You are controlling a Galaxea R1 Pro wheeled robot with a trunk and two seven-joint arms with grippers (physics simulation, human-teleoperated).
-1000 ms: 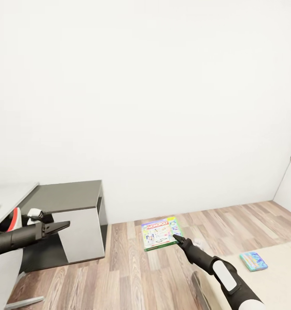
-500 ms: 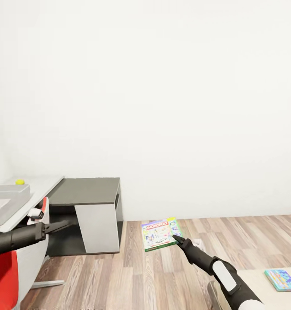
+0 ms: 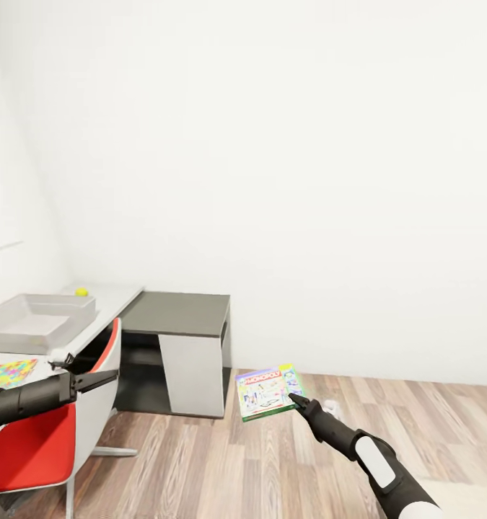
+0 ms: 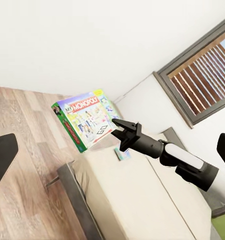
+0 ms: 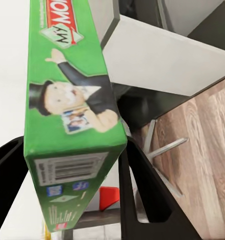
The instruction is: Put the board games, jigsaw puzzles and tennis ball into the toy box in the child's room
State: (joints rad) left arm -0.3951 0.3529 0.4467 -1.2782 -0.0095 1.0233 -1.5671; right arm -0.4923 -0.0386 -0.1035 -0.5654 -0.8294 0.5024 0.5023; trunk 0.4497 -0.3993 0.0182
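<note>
My right gripper [image 3: 295, 397] is clamped on the green-edged board game [image 3: 269, 391], held above the floor. My left gripper [image 3: 104, 377] is open and empty, near the red chair [image 3: 34, 448]

Both arms are matte black cylinders. The right arm [image 3: 373, 458] carries a rounded white panel on its forearm and narrows to a slim black right hand [image 3: 298, 398] with two pointed fingers. The left hand [image 3: 91, 379] is black with tapered fingers, a small white-and-black fitting just behind them.
</note>
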